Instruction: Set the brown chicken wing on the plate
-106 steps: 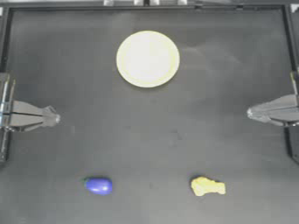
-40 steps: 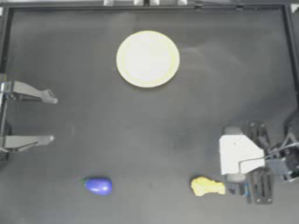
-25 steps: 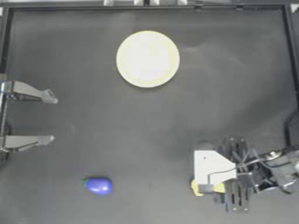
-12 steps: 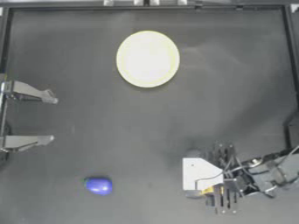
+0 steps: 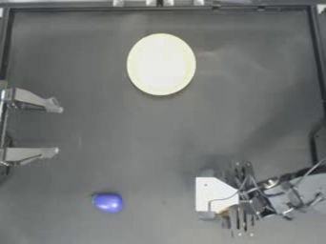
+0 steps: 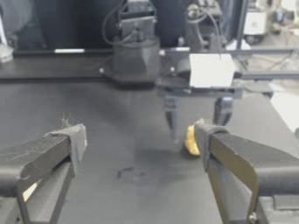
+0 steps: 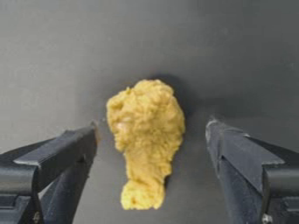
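Dark worktop [image 5: 96,143]: right gripper [image 7: 151,148], jaws spread, straddles the chicken wing [image 7: 146,135]; left gripper [image 5: 57,128], jaws spread, idles far from the plate [image 5: 160,64].

Overhead camera is looking straight down, taking in the whole dark counter [image 5: 159,143]. Left wrist camera is sitting low, looking level across the counter toward the far right hand [image 6: 196,120]. Right wrist camera is pointing down, very near the chicken wing [image 7: 146,135]. Both wrist views are sharing that wing [image 6: 191,141].
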`<state>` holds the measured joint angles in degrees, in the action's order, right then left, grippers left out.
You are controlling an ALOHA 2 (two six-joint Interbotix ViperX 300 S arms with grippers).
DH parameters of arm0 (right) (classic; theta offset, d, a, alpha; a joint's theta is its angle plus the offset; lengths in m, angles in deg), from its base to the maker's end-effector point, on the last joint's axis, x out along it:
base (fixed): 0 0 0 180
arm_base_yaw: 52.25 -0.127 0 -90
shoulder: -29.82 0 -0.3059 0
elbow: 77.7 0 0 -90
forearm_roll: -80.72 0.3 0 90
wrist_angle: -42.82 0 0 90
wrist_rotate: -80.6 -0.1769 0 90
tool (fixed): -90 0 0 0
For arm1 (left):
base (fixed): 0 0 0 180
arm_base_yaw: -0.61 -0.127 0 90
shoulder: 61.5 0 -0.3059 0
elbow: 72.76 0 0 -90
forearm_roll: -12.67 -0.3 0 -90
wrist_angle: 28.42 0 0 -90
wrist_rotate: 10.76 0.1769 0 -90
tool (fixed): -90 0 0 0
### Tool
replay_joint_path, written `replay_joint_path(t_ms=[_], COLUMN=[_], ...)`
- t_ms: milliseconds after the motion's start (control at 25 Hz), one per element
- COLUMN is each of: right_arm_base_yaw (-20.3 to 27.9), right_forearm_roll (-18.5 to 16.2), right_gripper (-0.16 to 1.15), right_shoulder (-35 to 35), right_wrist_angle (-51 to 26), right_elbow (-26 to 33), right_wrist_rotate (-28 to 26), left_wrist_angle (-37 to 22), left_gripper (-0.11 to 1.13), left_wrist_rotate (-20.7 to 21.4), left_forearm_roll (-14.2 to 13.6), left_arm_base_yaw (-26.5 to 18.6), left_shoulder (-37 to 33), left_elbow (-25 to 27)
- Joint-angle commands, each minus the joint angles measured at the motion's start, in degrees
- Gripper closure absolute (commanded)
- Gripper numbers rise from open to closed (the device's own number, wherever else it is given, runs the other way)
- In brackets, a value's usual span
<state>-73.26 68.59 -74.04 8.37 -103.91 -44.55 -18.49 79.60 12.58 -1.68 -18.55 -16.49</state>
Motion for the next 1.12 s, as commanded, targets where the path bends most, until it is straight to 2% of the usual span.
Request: replay_joint_path(t_ms=[40, 200, 280, 360, 480, 560, 840, 960, 1120], right_arm_base_yaw=[-0.2, -0.2, -0.3, -0.3, -0.3, -0.3, -0.3, -0.3, 1.4], right_forearm_roll=[-0.1, -0.3, -0.3, -0.3, -0.4, -0.3, -1.2, -4.6, -9.6], right_gripper=[-0.03, -0.01, 0.06, 0.21, 0.53, 0.64, 0.74, 0.80, 0.82], right_shoulder=[0.1, -0.4, -0.5, -0.5, -0.6, -0.6, 1.1, 4.5, 9.7], right_wrist_angle=[1.1, 1.4, 1.1, 0.9, 0.2, -0.3, -3.6, -4.8, -5.0], right_elbow=[1.2, 1.2, 1.4, 1.8, 1.8, 1.7, 3.2, 3.8, 3.5], right_wrist_rotate=[-0.1, 0.0, -0.1, 0.0, 0.5, 0.4, 0.9, 0.4, -0.1], left_wrist_angle=[0.3, 0.3, 0.3, 0.3, 0.3, 0.3, 0.3, 0.2, -0.4], left_gripper=[0.00, 0.00, 0.00, 0.00, 0.00, 0.00, 0.00, 0.00, 0.00], left_wrist_rotate=[-0.1, -0.1, -0.1, -0.1, -0.1, -0.1, -0.3, -0.3, -0.2], left_forearm_roll=[0.1, 0.2, 0.2, 0.2, 0.2, 0.2, 0.2, 0.2, 0.2], left_arm_base_yaw=[-0.1, -0.1, 0.0, 0.0, 0.0, -0.1, -0.1, -0.1, 0.0], left_shoulder=[1.4, 1.4, 1.4, 1.4, 1.4, 1.4, 1.5, 1.5, 1.6], left_elbow=[-1.2, -1.3, -1.3, -1.3, -1.2, -1.1, -1.1, -1.1, -1.3])
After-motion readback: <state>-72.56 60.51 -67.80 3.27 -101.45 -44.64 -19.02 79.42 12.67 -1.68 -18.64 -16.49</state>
